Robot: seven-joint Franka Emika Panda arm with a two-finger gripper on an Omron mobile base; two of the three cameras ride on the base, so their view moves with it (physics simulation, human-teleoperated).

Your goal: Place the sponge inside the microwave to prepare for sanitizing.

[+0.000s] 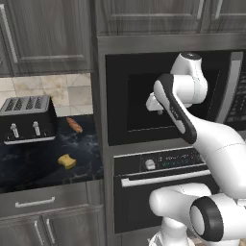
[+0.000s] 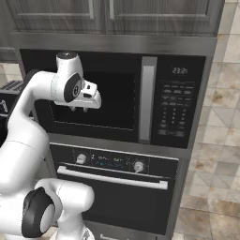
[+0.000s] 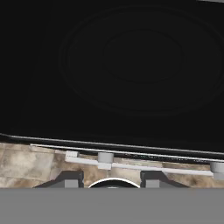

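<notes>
Dark marble counter (image 1: 29, 168) carries the sponge (image 1: 67, 161) beside a toaster (image 1: 29, 119), while the gripper (image 2: 78, 109), fingers parted and empty, faces the closed microwave (image 2: 154, 61).

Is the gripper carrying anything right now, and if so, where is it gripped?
Nothing is held. The gripper hangs in front of the microwave door with nothing between its fingertips, and the sponge lies on the counter.

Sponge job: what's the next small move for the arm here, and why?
Probably swing right to the handle and pull the door open. The microwave is shut, the gripper hangs in front of its glass with nothing between the fingers, and the sponge lies on the counter by the toaster. It can't go in until the door opens.
</notes>
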